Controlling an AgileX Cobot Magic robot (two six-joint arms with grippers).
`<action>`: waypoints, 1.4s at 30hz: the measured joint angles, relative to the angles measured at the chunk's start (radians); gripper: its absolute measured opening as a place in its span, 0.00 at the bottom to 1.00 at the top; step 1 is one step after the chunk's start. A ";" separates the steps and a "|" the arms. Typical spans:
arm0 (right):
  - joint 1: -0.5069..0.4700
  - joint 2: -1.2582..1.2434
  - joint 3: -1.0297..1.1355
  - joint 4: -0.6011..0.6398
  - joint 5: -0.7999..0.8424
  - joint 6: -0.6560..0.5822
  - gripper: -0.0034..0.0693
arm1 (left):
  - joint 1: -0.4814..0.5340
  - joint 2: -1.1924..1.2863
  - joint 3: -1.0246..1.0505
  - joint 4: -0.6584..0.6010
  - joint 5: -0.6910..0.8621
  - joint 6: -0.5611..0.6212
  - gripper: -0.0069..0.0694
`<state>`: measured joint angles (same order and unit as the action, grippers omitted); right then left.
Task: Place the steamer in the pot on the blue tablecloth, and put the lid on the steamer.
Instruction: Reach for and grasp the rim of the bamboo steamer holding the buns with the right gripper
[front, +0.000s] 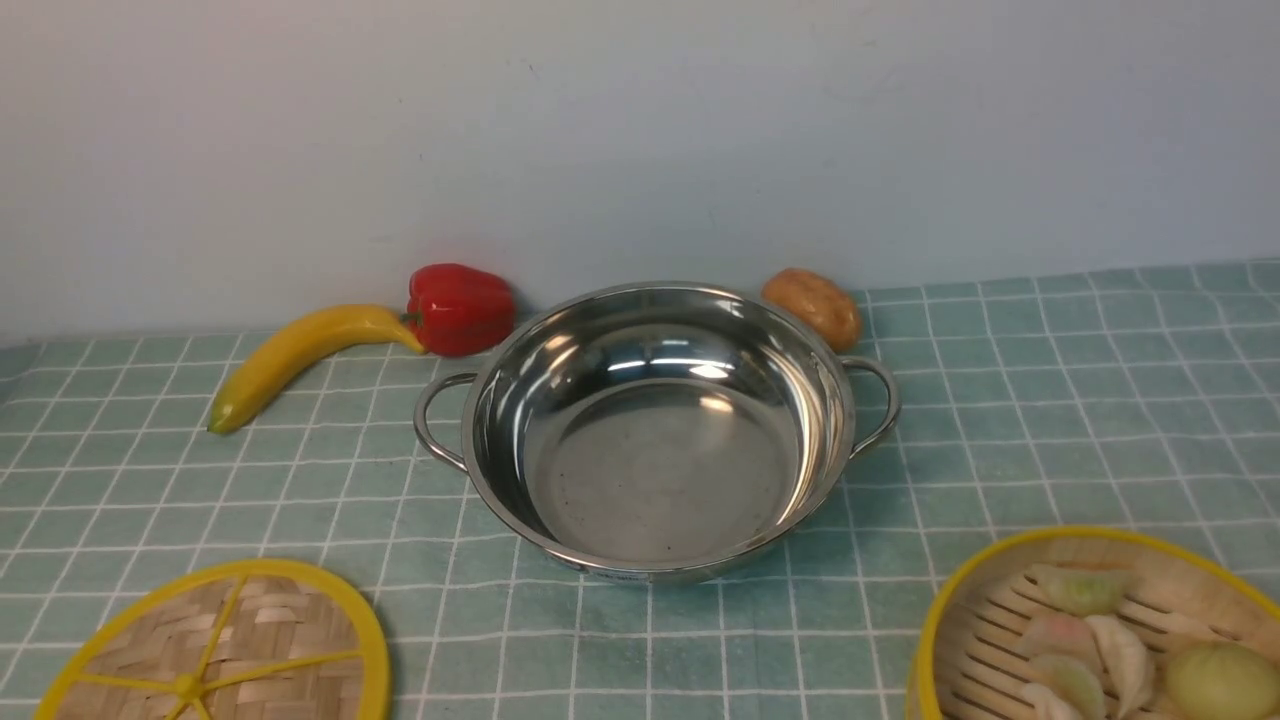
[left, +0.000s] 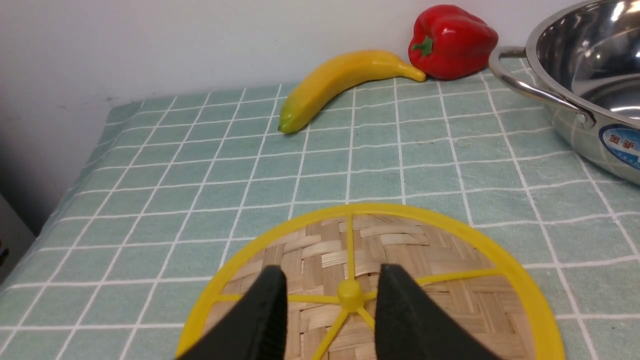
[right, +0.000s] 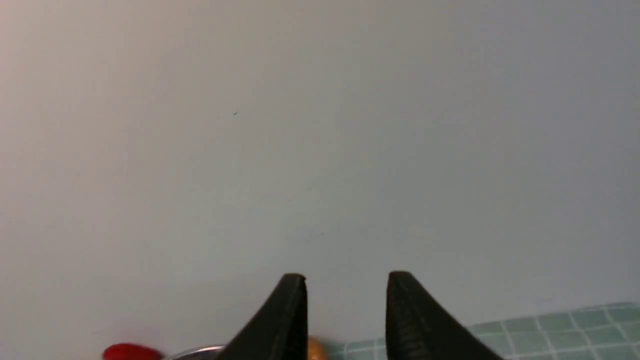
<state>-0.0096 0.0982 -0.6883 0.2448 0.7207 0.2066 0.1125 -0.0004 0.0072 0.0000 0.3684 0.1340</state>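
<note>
**Sam:** Where's the steamer (front: 1190, 588)?

**Me:** Near right on the blue cloth (front: 1050, 400), with dumplings (front: 1085, 590) inside. The pot (front: 660, 470) sits in the middle. The lid (left: 440, 260) lies near left, under my left gripper (left: 332, 270). It and my right gripper (right: 345, 277) are both open and hold nothing.

**Sam:** What could go wrong?

**Me:** If I tip the steamer, food rolls out. I might also bump the potato (front: 812, 305), just beside the pot's far right. The banana (front: 300, 355) and pepper (front: 460, 308) are far left, out of my way.

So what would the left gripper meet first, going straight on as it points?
Most likely the banana or the wall at the back, passing over the lid; the left gripper frames it with open jaws, though depth is unclear.
</note>
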 joint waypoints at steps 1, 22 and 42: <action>0.000 0.003 -0.030 0.062 0.045 0.010 0.38 | 0.000 0.000 0.000 0.000 0.000 0.000 0.41; 0.017 0.055 -0.081 0.471 0.501 -0.105 0.38 | 0.000 0.000 0.000 0.000 0.000 0.000 0.41; 0.120 0.947 -0.132 0.166 0.445 -0.675 0.38 | 0.000 0.000 0.000 0.000 0.000 0.000 0.41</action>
<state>0.1101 1.0448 -0.8207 0.4106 1.1660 -0.4684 0.1125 -0.0004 0.0072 0.0000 0.3684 0.1340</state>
